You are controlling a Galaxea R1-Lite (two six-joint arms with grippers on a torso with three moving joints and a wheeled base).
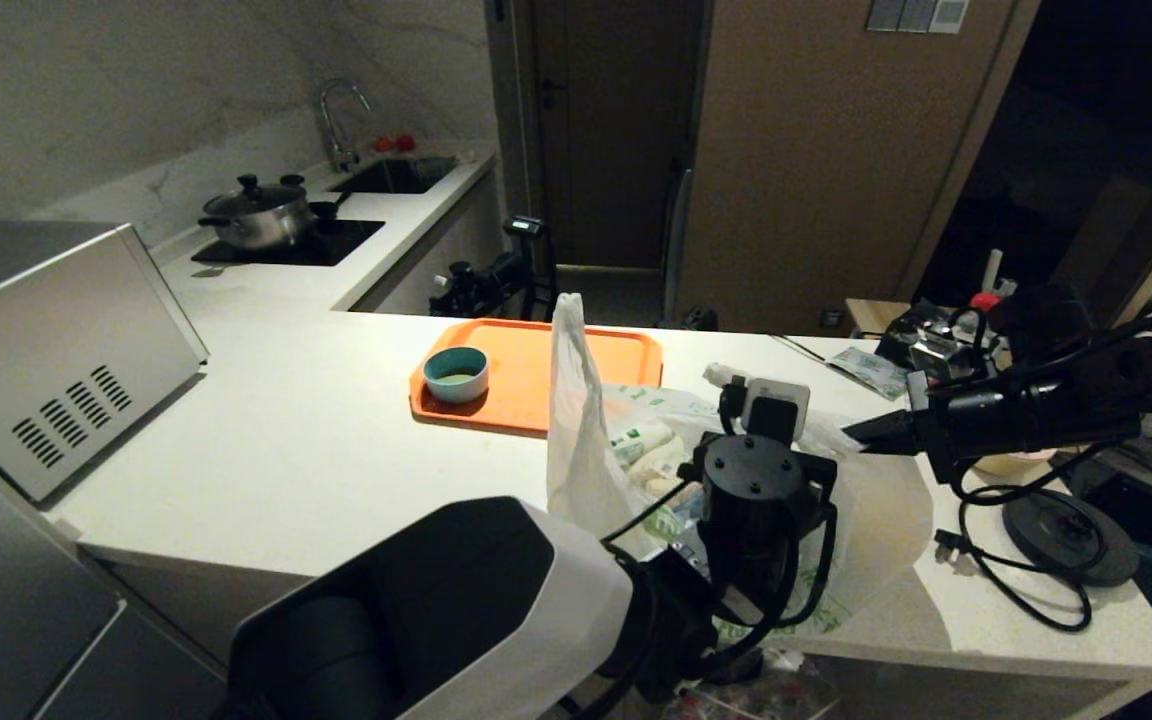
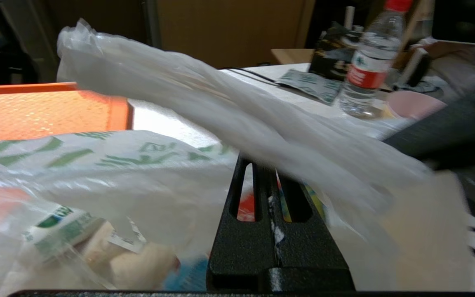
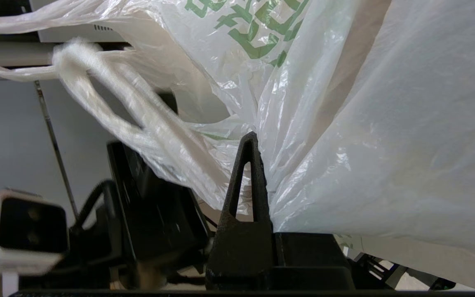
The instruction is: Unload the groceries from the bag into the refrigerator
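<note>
Bag: the crinkly translucent white plastic bag with green characters (image 1: 626, 450) is sitting on the white worktop (image 1: 316, 440), just in front of the flat orange plastic tray (image 1: 536, 375); one handle is standing up beside the left fingers.
Left gripper (image 2: 271, 173): its black fingers are pressing together, closed, with their tips inside the bag's mouth under a stretched handle; whether film is pinched between them is unclear.
Right gripper (image 3: 249, 142): its black fingers are nearly shut and starting to open against the bag's film at its side, opposite the left fingers.
Groceries: pale beige lumps (image 2: 138, 264) and a green-labelled white pack (image 2: 62, 231) are lying inside the bag, beside the left fingers.
Beyond the fingers: a clear water bottle with red label (image 2: 365, 66) is standing on the worktop.
</note>
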